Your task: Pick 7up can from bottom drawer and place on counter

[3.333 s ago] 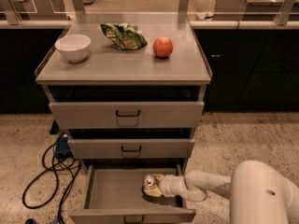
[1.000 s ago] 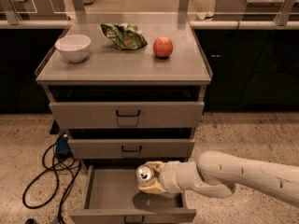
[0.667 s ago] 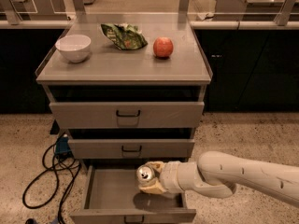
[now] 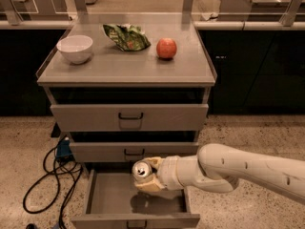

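Above the open bottom drawer (image 4: 112, 202), the 7up can (image 4: 141, 169) hangs clear of the drawer floor, clamped sideways in your gripper (image 4: 149, 174). You are at the carry step. Next you need to raise it past the two upper drawer fronts and set it on bare counter (image 4: 128, 67), between the white bowl (image 4: 75, 48) and the apple (image 4: 166, 48). Your arm reaches in low from the right, forearm nearly level.
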